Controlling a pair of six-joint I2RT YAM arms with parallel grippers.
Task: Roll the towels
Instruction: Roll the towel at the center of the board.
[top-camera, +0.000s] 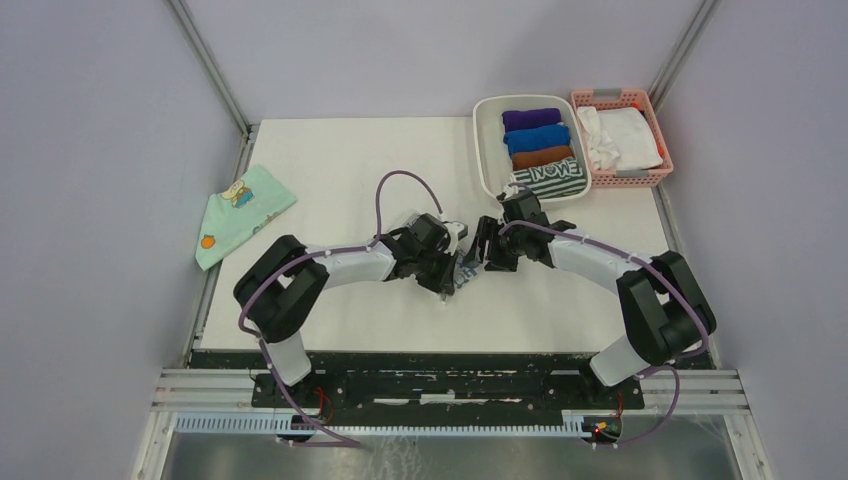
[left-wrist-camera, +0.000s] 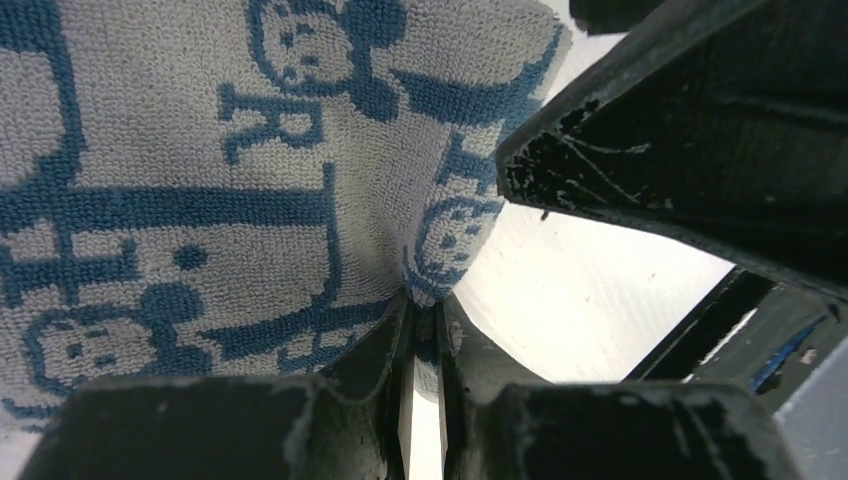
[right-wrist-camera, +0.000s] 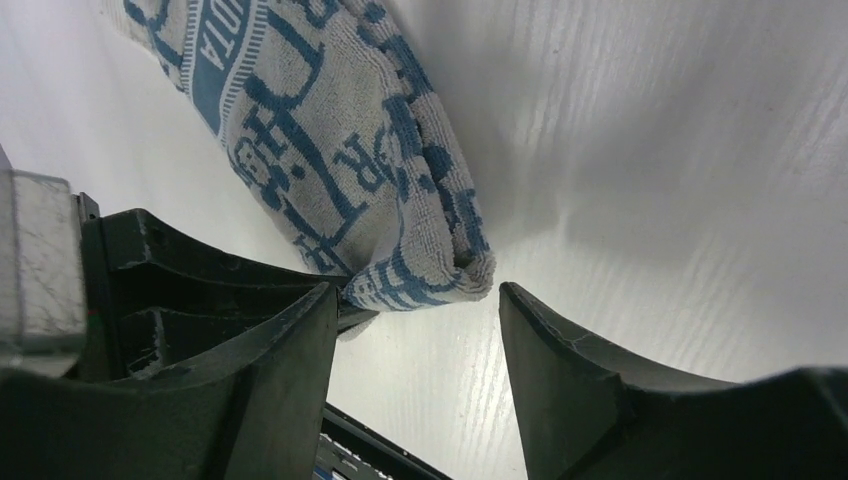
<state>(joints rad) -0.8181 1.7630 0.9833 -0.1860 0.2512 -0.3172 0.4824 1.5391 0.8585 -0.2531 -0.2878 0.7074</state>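
The blue-grey patterned towel (left-wrist-camera: 180, 180) lies at the table's middle, mostly hidden under both grippers in the top view, where only a small part of it (top-camera: 463, 283) shows. My left gripper (left-wrist-camera: 425, 320) (top-camera: 447, 275) is shut on a fold of its edge. My right gripper (right-wrist-camera: 418, 290) (top-camera: 480, 255) is open, and the towel's folded end (right-wrist-camera: 420, 260) lies just beyond its fingertips, touching neither finger. The green-and-white striped towel (top-camera: 548, 180) sits rolled at the near end of the white bin.
The white bin (top-camera: 487, 150) at the back right also holds purple, blue and brown rolls. A pink basket (top-camera: 655, 175) with white cloth stands beside it. A mint-green cartoon cloth (top-camera: 240, 210) lies at the table's left edge. The right gripper's body (left-wrist-camera: 700, 130) looms close to the left wrist.
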